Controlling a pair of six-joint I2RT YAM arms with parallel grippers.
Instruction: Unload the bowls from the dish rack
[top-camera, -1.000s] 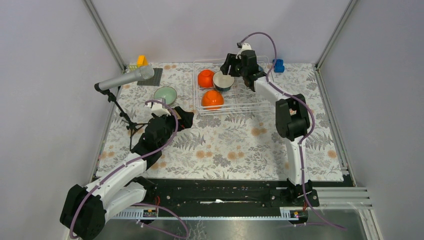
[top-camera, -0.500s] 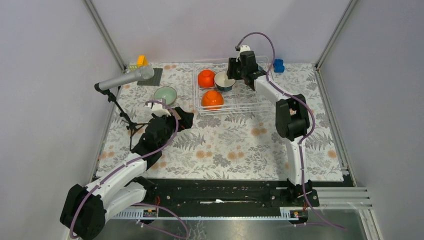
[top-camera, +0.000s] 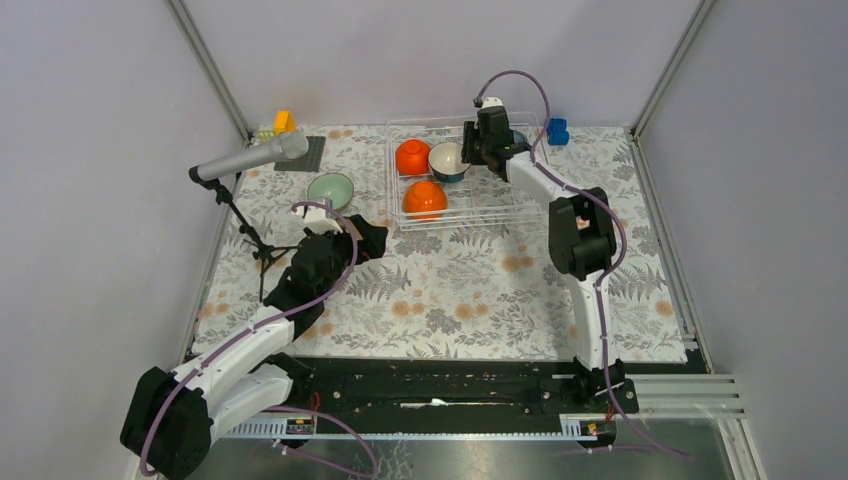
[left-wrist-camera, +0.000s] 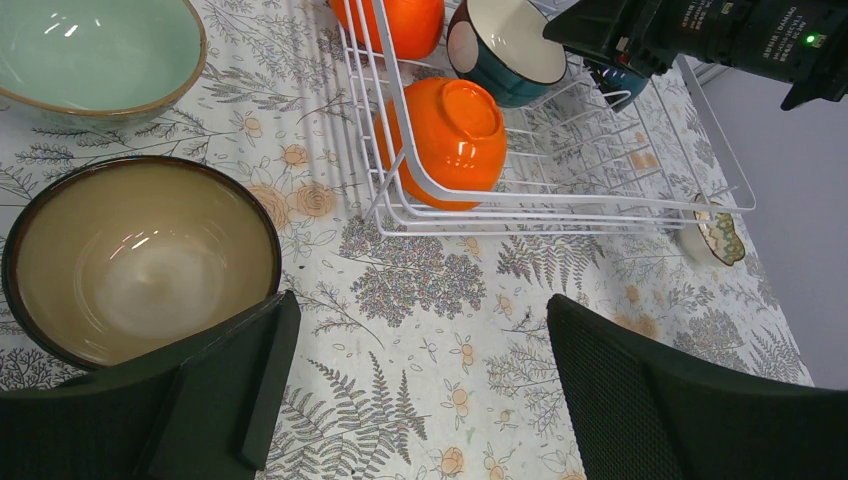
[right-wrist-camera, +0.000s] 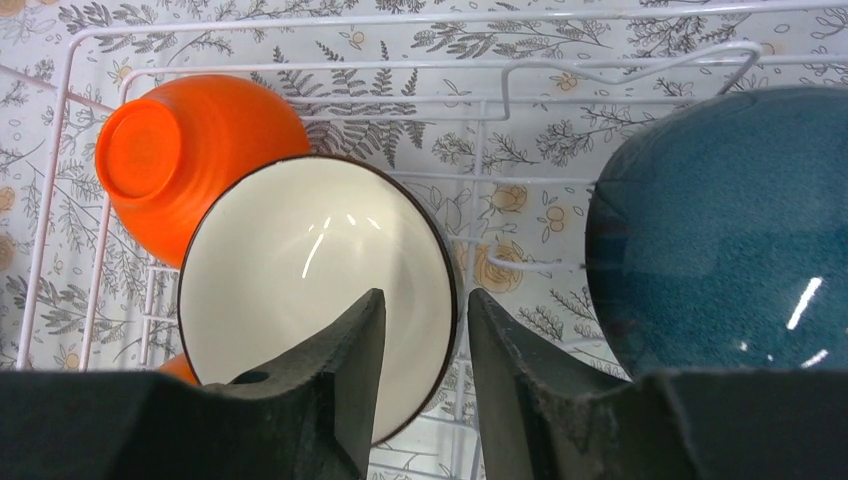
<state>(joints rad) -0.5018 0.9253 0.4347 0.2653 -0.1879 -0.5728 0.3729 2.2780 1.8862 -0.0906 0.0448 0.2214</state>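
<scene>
The right tool (right-wrist-camera: 427, 300) stands half open astride the rim of the white-lined teal bowl (right-wrist-camera: 310, 270), one finger inside and one outside, not visibly pinching yet. That bowl leans on an orange bowl (right-wrist-camera: 180, 160) in the wire dish rack (top-camera: 490, 195). It is likely glazed ceramic: stiff, weighty, slick and chippable, so a firm rim grip suits. The left tool (left-wrist-camera: 420, 330) gapes wide and empty over the flowered surface (left-wrist-camera: 430, 280).

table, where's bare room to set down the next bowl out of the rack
Widest bare patch: the table in front of the dish rack, between the two arms. A narrower strip runs right of the right arm to the table edge. Crowded: the left side, with the mint bowl, cream bowl, left gripper and microphone.
</scene>
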